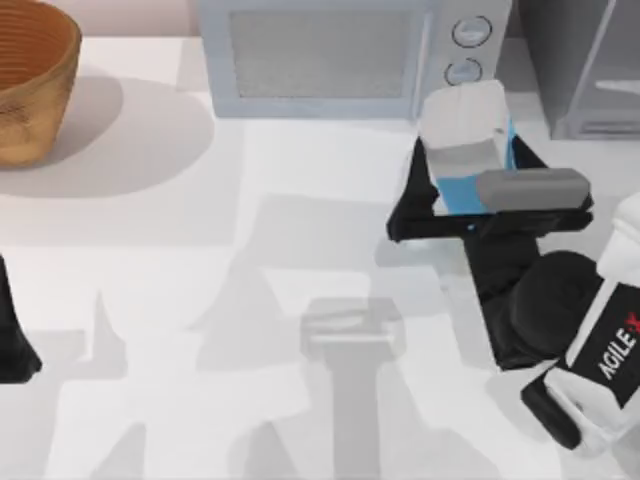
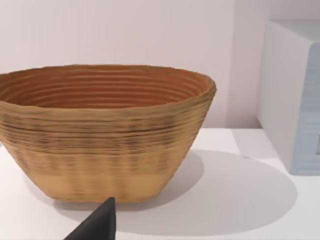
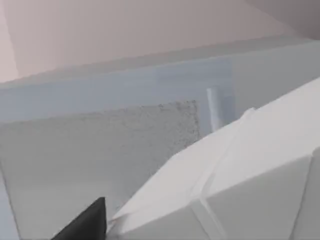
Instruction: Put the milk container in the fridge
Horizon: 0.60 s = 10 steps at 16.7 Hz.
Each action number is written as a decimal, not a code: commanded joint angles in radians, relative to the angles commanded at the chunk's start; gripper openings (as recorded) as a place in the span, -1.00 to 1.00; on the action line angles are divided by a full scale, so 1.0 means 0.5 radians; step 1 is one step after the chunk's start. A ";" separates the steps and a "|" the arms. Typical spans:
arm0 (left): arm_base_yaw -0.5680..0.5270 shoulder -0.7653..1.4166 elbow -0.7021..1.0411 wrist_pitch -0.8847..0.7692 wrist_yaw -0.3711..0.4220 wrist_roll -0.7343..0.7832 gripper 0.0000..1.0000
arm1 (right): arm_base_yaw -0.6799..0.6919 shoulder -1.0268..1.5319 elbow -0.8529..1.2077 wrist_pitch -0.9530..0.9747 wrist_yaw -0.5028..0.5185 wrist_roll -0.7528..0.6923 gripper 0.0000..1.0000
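The milk container (image 1: 462,150), blue with a white gabled top, sits between the black fingers of my right gripper (image 1: 470,198), which is shut on it. It is just in front of the microwave's dials, left of the fridge (image 1: 585,70) at the back right corner. The fridge is dark grey with a pale-framed translucent door and is partly cut off. In the right wrist view the carton's white top (image 3: 240,185) looms close beside a dark fingertip (image 3: 85,222). My left arm (image 1: 15,340) is parked at the table's left edge.
A light blue-grey microwave (image 1: 330,55) with two round dials stands at the back centre. A woven basket (image 1: 30,80) sits at the back left, and the left wrist view faces this basket (image 2: 105,130) closely. The white tabletop (image 1: 250,300) spreads across the middle and front.
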State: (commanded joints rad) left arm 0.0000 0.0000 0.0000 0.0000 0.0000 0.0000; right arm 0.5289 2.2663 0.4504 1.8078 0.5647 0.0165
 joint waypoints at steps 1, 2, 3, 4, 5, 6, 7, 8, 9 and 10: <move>0.000 0.000 0.000 0.000 0.000 0.000 1.00 | 0.001 0.008 0.001 0.006 0.002 0.000 1.00; 0.000 0.000 0.000 0.000 0.000 0.000 1.00 | 0.001 0.008 0.001 0.006 0.002 0.000 1.00; 0.000 0.000 0.000 0.000 0.000 0.000 1.00 | 0.001 0.008 0.001 0.006 0.002 0.000 1.00; 0.000 0.000 0.000 0.000 0.000 0.000 1.00 | 0.001 0.008 0.001 0.006 0.002 0.000 1.00; 0.000 0.000 0.000 0.000 0.000 0.000 1.00 | 0.001 0.008 0.001 0.006 0.002 0.000 1.00; 0.000 0.000 0.000 0.000 0.000 0.000 1.00 | 0.083 0.050 0.156 -0.084 -0.063 0.059 1.00; 0.000 0.000 0.000 0.000 0.000 0.000 1.00 | 0.080 0.051 0.156 -0.085 -0.061 0.057 1.00; 0.000 0.000 0.000 0.000 0.000 0.000 1.00 | 0.062 0.054 0.155 -0.091 -0.046 0.047 1.00; 0.000 0.000 0.000 0.000 0.000 0.000 1.00 | 0.038 0.056 0.155 -0.099 -0.029 0.033 1.00; 0.000 0.000 0.000 0.000 0.000 0.000 1.00 | 0.015 0.058 0.159 -0.107 -0.016 0.020 1.00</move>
State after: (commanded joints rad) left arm 0.0000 0.0000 0.0000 0.0000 0.0000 0.0000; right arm 0.5363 2.2952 0.5299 1.7542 0.5565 0.0266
